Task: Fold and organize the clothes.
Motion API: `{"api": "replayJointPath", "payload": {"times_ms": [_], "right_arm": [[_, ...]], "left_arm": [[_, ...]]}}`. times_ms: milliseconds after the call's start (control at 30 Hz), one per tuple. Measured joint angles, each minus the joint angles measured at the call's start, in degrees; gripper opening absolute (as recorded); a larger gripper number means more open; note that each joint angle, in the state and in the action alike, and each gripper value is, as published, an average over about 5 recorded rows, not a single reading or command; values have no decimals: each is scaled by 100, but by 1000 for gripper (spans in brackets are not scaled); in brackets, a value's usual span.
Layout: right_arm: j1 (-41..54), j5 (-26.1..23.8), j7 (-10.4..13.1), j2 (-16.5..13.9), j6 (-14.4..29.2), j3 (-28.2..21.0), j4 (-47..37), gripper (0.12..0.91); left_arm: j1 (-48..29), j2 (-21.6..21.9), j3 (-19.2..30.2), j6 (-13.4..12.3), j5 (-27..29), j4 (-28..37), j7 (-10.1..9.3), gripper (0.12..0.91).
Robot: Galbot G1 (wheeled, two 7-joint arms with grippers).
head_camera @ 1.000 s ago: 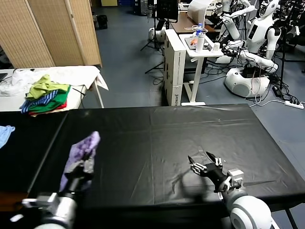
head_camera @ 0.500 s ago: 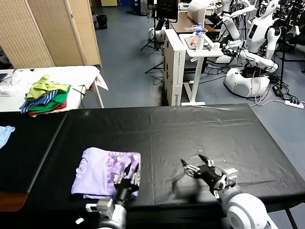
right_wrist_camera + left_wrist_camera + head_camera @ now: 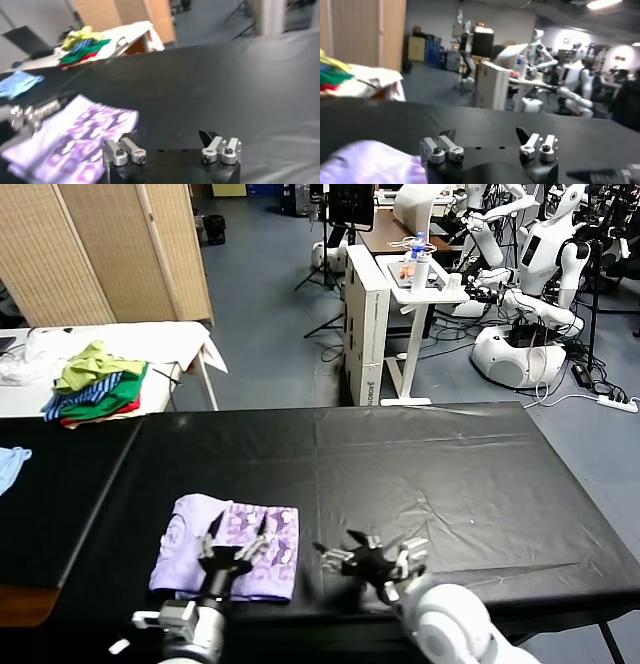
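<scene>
Lying across the near half of the head view, largest first:
table: black-covered table (image 3: 420,464) is filling most of the head view, with a seam running down its middle
side table: white side table (image 3: 150,339) is standing behind the far left corner, well apart from the work
T-shirt: pale lavender T-shirt (image 3: 195,549) is lying folded into a flat rectangle on the black table near its front left edge, purple-and-white print facing up on its right half; it is also showing in the right wrist view (image 3: 70,140) and as a pale edge in the left wrist view (image 3: 365,162)
heap: green, blue-striped and red heap of garments (image 3: 95,389) is sitting on the side table, apart from the T-shirt
blue cloth: light blue cloth (image 3: 8,464) is lying at the far left edge of the black table, well apart from the T-shirt
left gripper: left gripper (image 3: 236,536) is hovering over the near right part of the T-shirt, fingers spread wide apart, nothing between them; in its own wrist view (image 3: 490,145) the gap is showing only bare table beyond
right gripper: right gripper (image 3: 370,552) is hanging over bare table just right of the T-shirt, fingers spread apart, gripping nothing; its own wrist view (image 3: 172,142) is showing the same wide gap
</scene>
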Motion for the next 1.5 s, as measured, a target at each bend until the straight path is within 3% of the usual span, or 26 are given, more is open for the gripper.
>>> {"api": "replayJointPath", "payload": {"times_ms": [200, 300, 567, 633, 733, 1067, 1167, 1267, 1500], "right_arm": [[192, -135, -36, 298, 34, -505, -319, 867], [225, -176, -59, 372, 52, -604, -399, 746], [170, -264, -56, 327, 50, -557, -376, 251], [132, -286, -48, 279, 14, -481, -330, 172], [70, -307, -84, 175, -123, -295, -240, 145], [-93, -240, -245, -237, -396, 546, -29, 146], [-117, -239, -306, -302, -388, 698, 12, 195], [-145, -226, -339, -377, -390, 812, 69, 332], [-233, -197, -335, -507, -386, 973, 181, 760]], "left_arm": [[59, 25, -367, -81, 29, 34, -5, 907], [69, 18, -458, -99, 37, 62, -29, 907], [83, -3, -555, -148, 94, 107, -65, 907], [84, -4, -583, -166, 102, 122, -65, 907], [82, 0, -642, -197, 102, 162, -65, 907], [64, -67, -687, -284, 92, 293, -66, 907], [67, -99, -679, -284, 77, 304, -71, 907], [103, -109, -675, -283, 29, 298, -76, 907], [181, -109, -678, -432, -42, 259, -79, 907]]}}
